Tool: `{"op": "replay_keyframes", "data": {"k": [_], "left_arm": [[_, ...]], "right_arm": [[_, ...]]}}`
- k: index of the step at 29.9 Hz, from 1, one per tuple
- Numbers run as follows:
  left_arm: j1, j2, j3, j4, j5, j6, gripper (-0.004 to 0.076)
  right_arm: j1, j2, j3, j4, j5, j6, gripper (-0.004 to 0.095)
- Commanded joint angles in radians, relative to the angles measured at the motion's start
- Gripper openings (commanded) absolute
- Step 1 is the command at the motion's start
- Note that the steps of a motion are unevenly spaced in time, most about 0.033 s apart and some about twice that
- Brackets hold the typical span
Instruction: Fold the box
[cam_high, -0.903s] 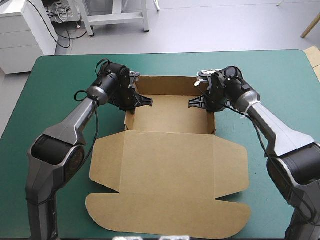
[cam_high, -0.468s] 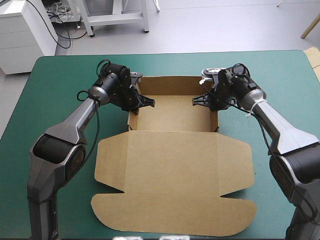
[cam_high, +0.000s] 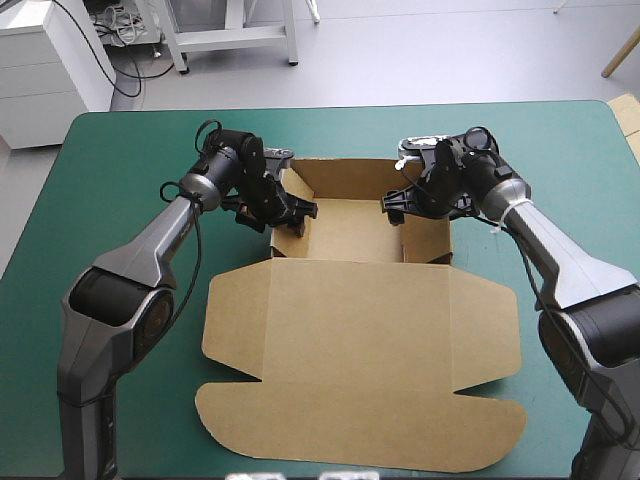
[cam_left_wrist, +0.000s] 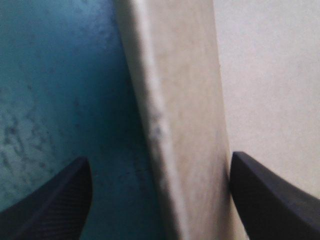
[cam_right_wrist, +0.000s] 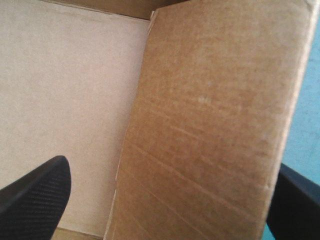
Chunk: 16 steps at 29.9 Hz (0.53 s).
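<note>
Box (cam_high: 350, 225), brown: far and side walls raised, side walls seemingly not yet tucked; left tool (cam_high: 295, 213) and right tool (cam_high: 395, 208) each spread wide astride one; lid (cam_high: 360, 400) flat on counter (cam_high: 120, 150).

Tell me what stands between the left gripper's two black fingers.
A raised side wall of the brown cardboard box, shown in the left wrist view.

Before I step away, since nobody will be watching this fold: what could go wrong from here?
1. The left gripper is open astride the left wall of the box, one finger outside over the teal-green cover; ungripped, the wall may fall outward.
2. The right gripper is likewise open around the right wall; closing off-centre might crease it.
3. Nothing pins the flat lid, so a sideways push could slide the whole box.
</note>
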Motion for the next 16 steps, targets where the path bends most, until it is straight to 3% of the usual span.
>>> {"op": "replay_keyframes", "data": {"k": [1,6,10,16], "left_arm": [[-0.006,-0.065,-0.033,-0.005,0.043,0.002,0.0564],[0.011,-0.078,-0.112,-0.027,0.044,0.008,0.0564],[0.034,-0.128,-0.208,-0.017,0.044,0.008,0.0564],[0.056,-0.283,-0.254,-0.005,0.044,0.093,0.0490]], "right_arm": [[-0.005,-0.043,-0.025,-0.032,-0.022,0.005,0.0930],[-0.013,-0.043,-0.078,-0.038,0.014,0.007,0.0930],[-0.034,-0.047,-0.207,-0.038,0.129,-0.006,0.0929],[-0.043,-0.128,-0.270,-0.035,0.142,-0.015,0.0929]]}}
